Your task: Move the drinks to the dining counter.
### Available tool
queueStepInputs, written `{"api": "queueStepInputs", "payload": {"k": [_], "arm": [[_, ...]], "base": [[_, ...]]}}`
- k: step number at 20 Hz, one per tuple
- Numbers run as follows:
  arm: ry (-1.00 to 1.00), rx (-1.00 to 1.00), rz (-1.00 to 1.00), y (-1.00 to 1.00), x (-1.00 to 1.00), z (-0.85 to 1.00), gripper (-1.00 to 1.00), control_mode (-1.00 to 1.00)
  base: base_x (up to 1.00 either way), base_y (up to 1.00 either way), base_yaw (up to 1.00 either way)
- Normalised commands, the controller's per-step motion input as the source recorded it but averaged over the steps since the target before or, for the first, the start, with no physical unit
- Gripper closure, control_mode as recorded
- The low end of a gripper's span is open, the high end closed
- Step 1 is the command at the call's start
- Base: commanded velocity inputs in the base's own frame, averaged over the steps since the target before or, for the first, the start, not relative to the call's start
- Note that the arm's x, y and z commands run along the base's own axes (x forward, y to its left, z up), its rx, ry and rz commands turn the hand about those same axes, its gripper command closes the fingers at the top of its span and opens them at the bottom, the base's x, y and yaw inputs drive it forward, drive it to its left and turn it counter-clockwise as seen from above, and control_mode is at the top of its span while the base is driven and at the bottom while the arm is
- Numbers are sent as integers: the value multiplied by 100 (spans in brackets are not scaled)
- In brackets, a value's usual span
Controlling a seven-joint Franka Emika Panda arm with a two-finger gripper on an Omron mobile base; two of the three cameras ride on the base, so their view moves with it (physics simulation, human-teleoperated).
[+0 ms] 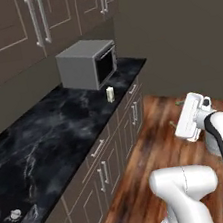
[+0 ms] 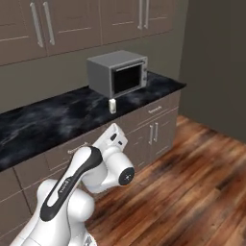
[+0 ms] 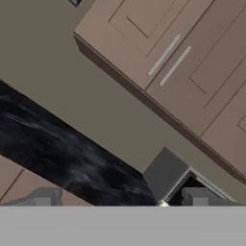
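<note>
Hovering out over the wood floor (image 2: 202, 163), gripper (image 3: 122, 204) spread wide and gripping nothing, cream-white carton (image 1: 110, 94) upright at the front edge of the black marble counter (image 1: 51, 132), just beside the grey toaster oven (image 1: 87, 64), brown wall cabinets (image 2: 72, 24) above.

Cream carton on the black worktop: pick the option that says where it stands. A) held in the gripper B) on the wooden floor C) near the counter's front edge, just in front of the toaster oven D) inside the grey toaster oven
C: the cream carton stands upright on the black worktop near its front edge, just in front of the grey toaster oven, apart from the arm.
</note>
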Motion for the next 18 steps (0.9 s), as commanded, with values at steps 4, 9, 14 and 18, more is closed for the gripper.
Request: {"api": "queueStepInputs", "payload": {"k": [4,9,14,18], "arm": [[0,0,0,0,0,0,-100,100],[0,0,0,0,0,0,-100,100],[0,0,0,0,0,0,-100,100],[0,0,0,0,0,0,-100,100]], "base": [[100,-8,35],[100,-20,35],[74,-44,30],[54,-54,24]]}}
